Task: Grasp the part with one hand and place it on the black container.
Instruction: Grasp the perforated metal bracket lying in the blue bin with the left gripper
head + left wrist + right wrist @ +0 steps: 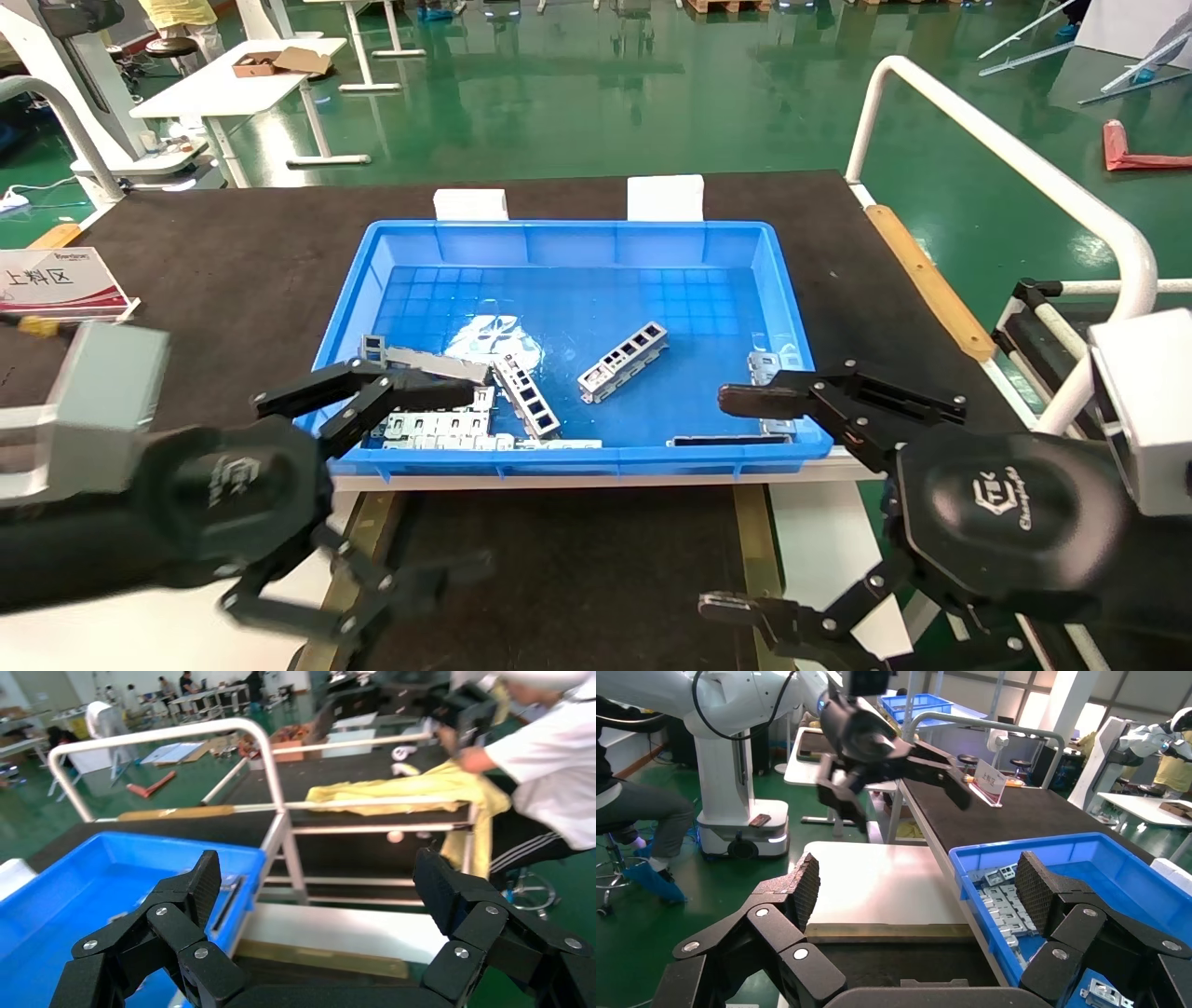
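Observation:
Two ladder-like silver parts lie in the blue bin point(568, 242): one point(622, 362) right of centre, one point(526, 396) leaning on the flat grey plates point(438, 429). The black container point(559, 578), with brass side strips, sits in front of the bin; it also shows in the right wrist view point(898, 962). My left gripper point(466, 480) is open and empty, its upper finger over the bin's near left corner. My right gripper point(722, 503) is open and empty at the bin's near right corner. In their own wrist views both grippers, left point(320, 885) and right point(916, 888), hold nothing.
A white rail point(1024, 168) and a wooden strip point(927, 280) line the table's right edge. A sign point(60, 284) stands at the left. Two white blocks point(470, 203) sit behind the bin. A person point(541, 776) works beyond the rail.

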`<control>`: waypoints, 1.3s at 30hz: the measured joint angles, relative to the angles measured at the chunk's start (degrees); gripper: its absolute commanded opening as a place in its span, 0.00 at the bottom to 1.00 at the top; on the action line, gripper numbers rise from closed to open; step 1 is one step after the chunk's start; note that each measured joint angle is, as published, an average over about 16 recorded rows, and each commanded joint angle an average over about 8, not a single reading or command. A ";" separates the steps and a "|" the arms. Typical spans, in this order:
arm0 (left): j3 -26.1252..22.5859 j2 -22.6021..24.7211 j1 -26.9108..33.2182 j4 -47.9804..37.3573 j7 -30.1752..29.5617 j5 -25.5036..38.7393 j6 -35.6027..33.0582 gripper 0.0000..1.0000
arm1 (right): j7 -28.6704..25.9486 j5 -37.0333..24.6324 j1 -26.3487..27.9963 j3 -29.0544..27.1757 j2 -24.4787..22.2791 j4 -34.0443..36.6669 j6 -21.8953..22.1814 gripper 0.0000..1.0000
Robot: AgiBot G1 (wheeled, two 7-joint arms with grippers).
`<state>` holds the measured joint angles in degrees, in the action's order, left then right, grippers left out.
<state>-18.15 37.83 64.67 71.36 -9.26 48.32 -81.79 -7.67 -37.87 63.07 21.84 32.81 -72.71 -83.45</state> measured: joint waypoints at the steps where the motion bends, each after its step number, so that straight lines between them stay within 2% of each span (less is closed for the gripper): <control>1: -0.28 0.43 0.35 -0.16 0.08 0.81 0.58 1.00 | 0.00 0.00 0.00 0.00 0.00 0.00 0.00 1.00; 17: -7.19 11.32 8.53 -8.08 0.18 17.14 11.77 1.00 | 0.00 0.01 0.00 0.01 0.00 0.00 0.00 1.00; 30: -12.13 24.57 15.33 -21.52 0.13 30.24 27.38 1.00 | 0.01 0.01 0.00 0.01 0.00 0.00 0.00 1.00; 39: -14.35 33.52 18.90 -32.35 2.09 35.50 36.01 1.00 | 0.01 0.01 0.01 0.02 -0.01 0.00 0.01 1.00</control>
<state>-32.50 71.34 83.57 39.01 -7.17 83.82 -45.79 -7.66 -37.86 63.07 21.86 32.80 -72.71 -83.45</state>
